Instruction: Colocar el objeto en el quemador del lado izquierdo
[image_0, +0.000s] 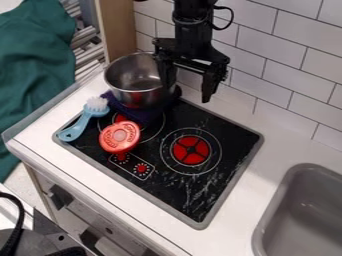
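Observation:
At the back of the stove, my gripper (188, 94) hangs with its two fingers apart. Its left finger overlaps the right rim of a shiny metal pot (131, 96); whether they touch I cannot tell. The pot stands over a dark purple cloth (141, 115) at the back left. Near the left burner (157, 131), in front of the cloth, is a red round-topped object (120, 136). A blue brush (77, 126) with white bristles lies across the stove's left edge, its bristles beside the cloth.
On the black stove top (180, 192), the right burner (192, 150) has a red centre, and red knobs (141, 168) sit at the front. A grey sink (300, 215) lies at the lower right. White wall tiles (284, 75) rise behind; a wooden post (117, 30) stands at the back left.

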